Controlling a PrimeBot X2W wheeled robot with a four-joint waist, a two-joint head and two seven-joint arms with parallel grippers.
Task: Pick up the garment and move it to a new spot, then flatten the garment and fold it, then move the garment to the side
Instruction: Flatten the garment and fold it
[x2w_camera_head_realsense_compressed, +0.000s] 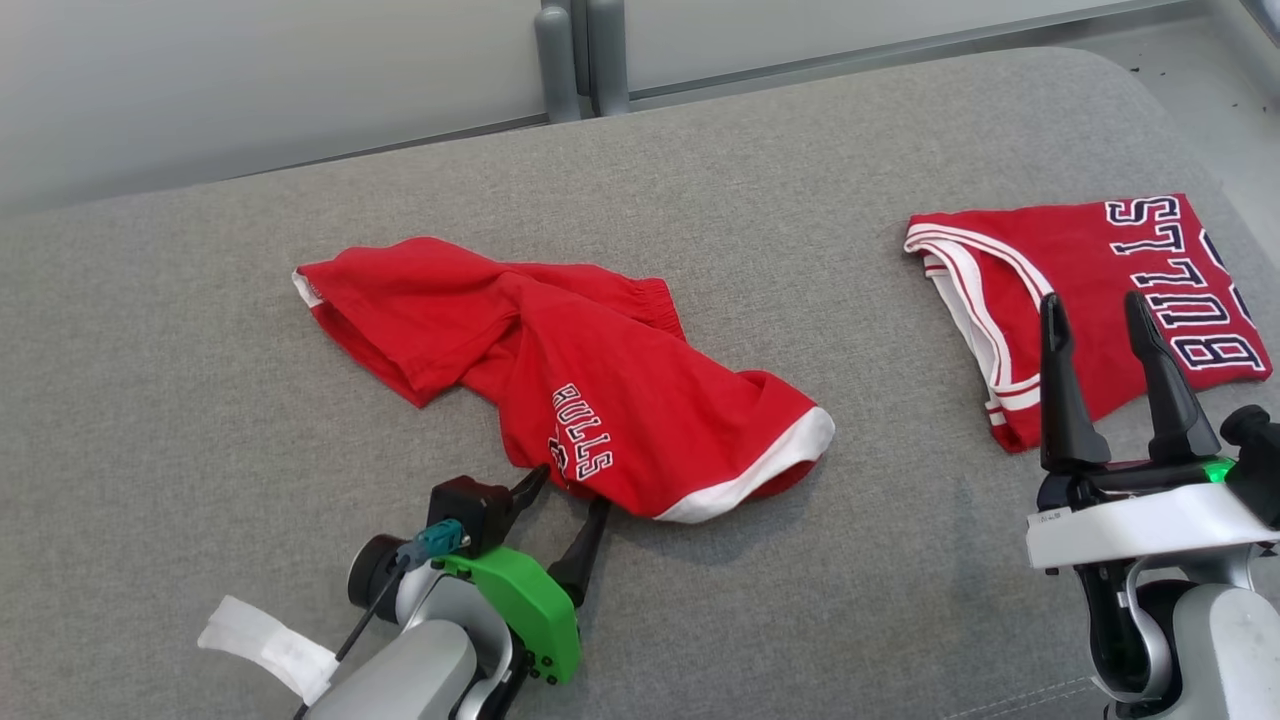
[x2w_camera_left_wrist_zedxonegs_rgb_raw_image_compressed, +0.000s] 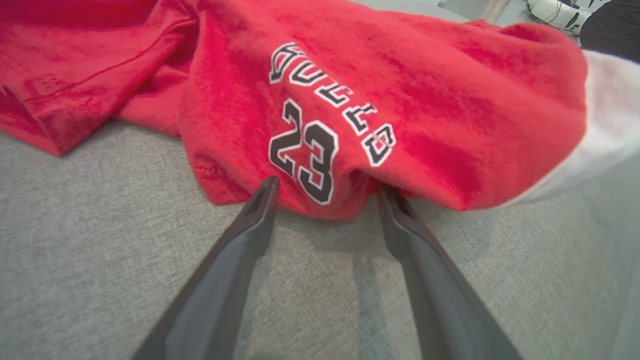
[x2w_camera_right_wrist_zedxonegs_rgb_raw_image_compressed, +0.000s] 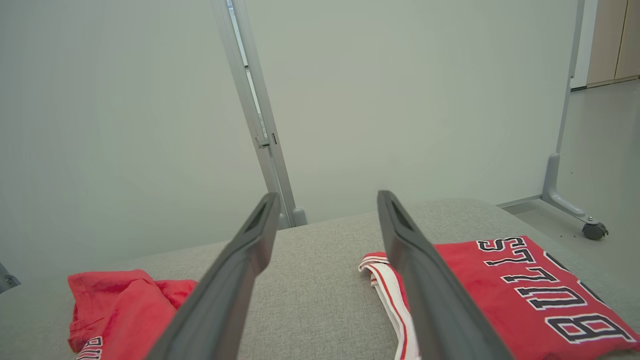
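A crumpled red garment (x2w_camera_head_realsense_compressed: 560, 375) with a white hem and "BULLS 23" lettering lies in the middle of the grey cushioned surface (x2w_camera_head_realsense_compressed: 200, 400). My left gripper (x2w_camera_head_realsense_compressed: 568, 498) is open at the garment's near edge, its fingertips touching the cloth on either side of a fold. In the left wrist view the garment (x2w_camera_left_wrist_zedxonegs_rgb_raw_image_compressed: 325, 90) bulges between the two open fingers of that gripper (x2w_camera_left_wrist_zedxonegs_rgb_raw_image_compressed: 327, 189). My right gripper (x2w_camera_head_realsense_compressed: 1095, 305) is open and level at the right, pointing forward, holding nothing. In the right wrist view the crumpled garment (x2w_camera_right_wrist_zedxonegs_rgb_raw_image_compressed: 120, 300) shows at the lower left, behind the open right gripper (x2w_camera_right_wrist_zedxonegs_rgb_raw_image_compressed: 327, 197).
A folded red "BULLS" jersey (x2w_camera_head_realsense_compressed: 1090, 290) with white trim lies at the right, just behind my right gripper; the right wrist view shows this jersey (x2w_camera_right_wrist_zedxonegs_rgb_raw_image_compressed: 525, 295) too. A pale partition wall (x2w_camera_head_realsense_compressed: 250, 80) on wheeled feet (x2w_camera_right_wrist_zedxonegs_rgb_raw_image_compressed: 592, 230) stands behind the surface. The surface's right edge drops to the floor (x2w_camera_head_realsense_compressed: 1210, 90).
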